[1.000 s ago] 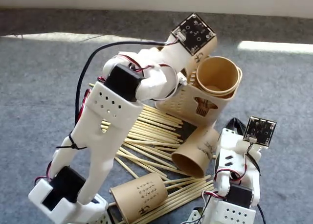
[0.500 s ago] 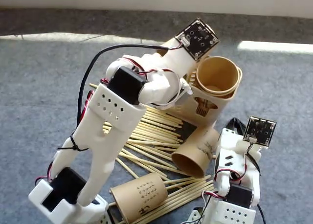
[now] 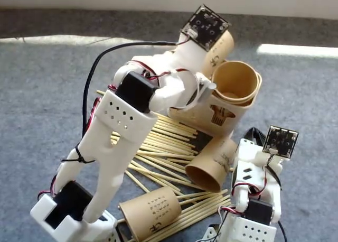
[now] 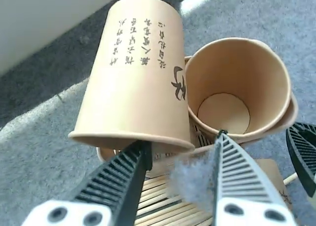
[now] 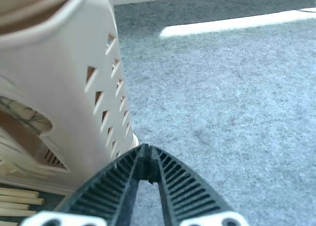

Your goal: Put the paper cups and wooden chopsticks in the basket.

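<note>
Paper cup (image 4: 133, 78) out of left hand (image 4: 181, 142), tilted at basket (image 3: 203, 115).

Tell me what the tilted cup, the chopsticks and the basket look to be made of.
Tilted cup: matte tan paper by the look, rolled rim, print on the wall.
Chopsticks: pale, bare wood or perhaps bamboo, thin and straight.
Basket: likely moulded plastic, cream, smooth, with cut-out triangular holes.
</note>
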Robot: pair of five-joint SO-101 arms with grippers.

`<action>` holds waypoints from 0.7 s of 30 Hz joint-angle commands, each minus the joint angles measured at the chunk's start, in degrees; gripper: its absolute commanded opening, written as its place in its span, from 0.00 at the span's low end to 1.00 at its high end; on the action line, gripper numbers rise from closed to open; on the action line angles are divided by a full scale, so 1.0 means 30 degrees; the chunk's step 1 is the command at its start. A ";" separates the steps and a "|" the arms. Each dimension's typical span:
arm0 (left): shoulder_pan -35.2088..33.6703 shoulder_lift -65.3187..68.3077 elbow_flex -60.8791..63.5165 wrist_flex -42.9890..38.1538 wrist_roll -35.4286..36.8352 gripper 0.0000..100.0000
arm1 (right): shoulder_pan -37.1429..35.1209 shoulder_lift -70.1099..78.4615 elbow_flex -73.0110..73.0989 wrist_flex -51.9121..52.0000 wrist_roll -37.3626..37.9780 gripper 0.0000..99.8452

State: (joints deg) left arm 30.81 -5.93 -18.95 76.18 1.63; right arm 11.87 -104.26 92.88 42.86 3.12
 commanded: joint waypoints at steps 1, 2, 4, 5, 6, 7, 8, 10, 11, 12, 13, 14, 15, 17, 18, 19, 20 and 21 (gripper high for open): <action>0.0161 -0.0103 0.0454 -0.1231 0.1026 0.21 | -0.0220 -0.0103 -0.0103 -0.0425 0.0205 0.01; 0.0161 -0.0103 0.0952 -0.1729 0.1319 0.21 | -0.0220 -0.0103 -0.0103 -0.0425 0.0205 0.01; 0.0161 -0.0103 0.2212 -0.3077 0.1875 0.18 | -0.0220 -0.0103 -0.0103 -0.0425 0.0205 0.01; 0.0132 -0.0103 0.2974 -0.3868 0.2022 0.16 | -0.0220 -0.0103 -0.0103 -0.0425 0.0205 0.01; 0.0132 -0.0190 0.3795 -0.4718 0.2051 0.14 | -0.0220 -0.0103 -0.0103 -0.0425 0.0205 0.01; 0.0132 -0.0278 0.4645 -0.5509 0.2051 0.12 | -0.0220 -0.0103 -0.0103 -0.0425 0.0205 0.01; 0.0132 -0.0337 0.5377 -0.6154 0.2198 0.11 | -0.0220 -0.0103 -0.0103 -0.0425 0.0205 0.01; 0.0132 -0.0484 0.5993 -0.7004 0.2667 0.08 | -0.0220 -0.0103 -0.0103 -0.0425 0.0205 0.01; 0.0132 -0.0747 0.6139 -0.7062 0.2784 0.07 | -0.0220 -0.0103 -0.0103 -0.0425 0.0205 0.01; 0.0132 -0.1040 0.6256 -0.7062 0.2813 0.05 | -0.0220 -0.0103 -0.0103 -0.0425 0.0205 0.01; 0.0161 -0.1421 0.6374 -0.7062 0.2813 0.04 | -0.0220 -0.0103 -0.0103 -0.0425 0.0205 0.01; 0.0161 -0.1861 0.6491 -0.7033 0.2813 0.03 | -0.0220 -0.0103 -0.0103 -0.0425 0.0205 0.01; 0.0161 -0.2388 0.6637 -0.7033 0.2813 0.02 | -0.0220 -0.0103 -0.0103 -0.0425 0.0205 0.01; 0.0220 -0.3443 0.7282 -0.7092 0.2813 0.00 | -0.0220 -0.0103 -0.0103 -0.0425 0.0205 0.01; 0.0249 -0.4000 0.7663 -0.7121 0.2813 0.00 | -0.0220 -0.0103 -0.0103 -0.0425 0.0205 0.01; 0.0278 -0.4527 0.7985 -0.7121 0.2784 0.00 | -0.0220 -0.0103 -0.0103 -0.0425 0.0205 0.01; 0.0278 -0.5026 0.8278 -0.7121 0.2725 0.00 | -0.0220 -0.0103 -0.0103 -0.0425 0.0205 0.01; 0.0308 -0.5465 0.8542 -0.7121 0.2725 0.00 | -0.0220 -0.0103 -0.0103 -0.0425 0.0205 0.01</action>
State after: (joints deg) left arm 31.34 -16.48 6.02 55.78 9.45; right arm 11.87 -104.26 92.88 42.86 3.12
